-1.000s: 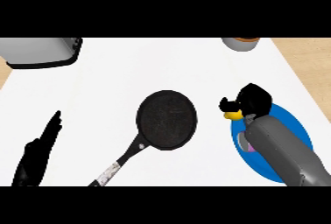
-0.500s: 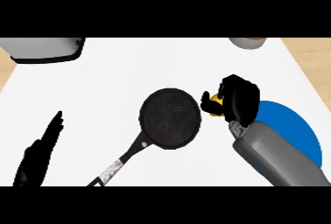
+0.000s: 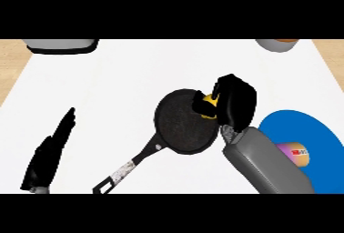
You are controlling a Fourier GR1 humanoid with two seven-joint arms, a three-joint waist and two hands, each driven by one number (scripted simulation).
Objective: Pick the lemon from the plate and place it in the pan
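The lemon (image 3: 211,101) was mostly hidden, just a bit of yellow peeking out from inside the right hand (image 3: 234,101), whose fingers and thumb were curled around it. Hand and lemon sat right over the right edge of the pan (image 3: 183,121), so the fruit was off the plate (image 3: 321,136) and above the pan's rim, though I couldn't tell if it was touching the pan surface. The pan itself was dark, in the middle of the white counter (image 3: 128,73), handle pointing down toward the lower left. The blue plate was off to the right, partly covered by the grey forearm, with a small tan item (image 3: 297,152) lying on it. Way over at the lower left, the left hand (image 3: 51,150) rested with fingers straight, holding nothing.
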